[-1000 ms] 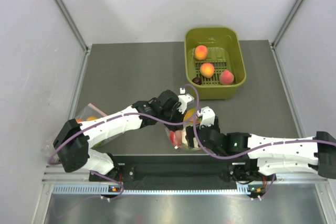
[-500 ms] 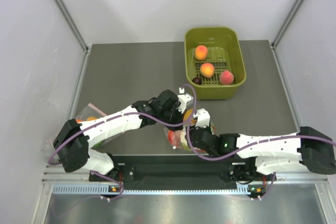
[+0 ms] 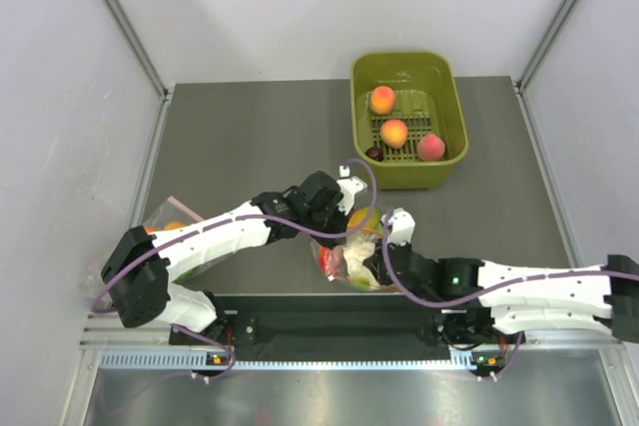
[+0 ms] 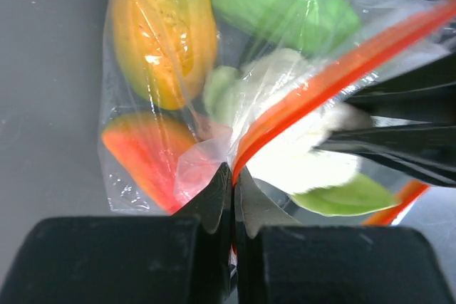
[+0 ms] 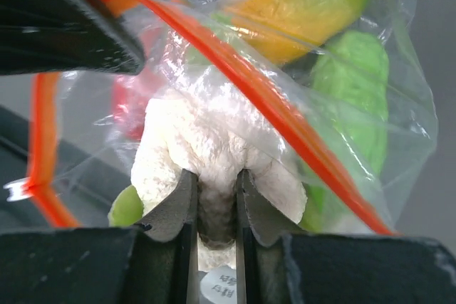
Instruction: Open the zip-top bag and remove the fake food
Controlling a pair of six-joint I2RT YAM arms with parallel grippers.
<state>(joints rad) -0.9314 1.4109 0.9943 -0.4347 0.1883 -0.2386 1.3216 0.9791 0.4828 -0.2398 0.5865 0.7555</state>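
Orange-red strip of zip-top bag (image 4: 187, 165) pinched by left tool (image 4: 233, 176) | right tool (image 5: 214, 184) clamped on cauliflower (image 5: 206, 137) at bag mouth | overhead hides both grips

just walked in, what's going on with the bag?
The left gripper is shut on the edge of the zip-top bag, right at its orange-red strip, and the mouth is open. The right gripper is at the mouth, shut on the white cauliflower. The yellow-orange piece, green piece and red piece are inside.
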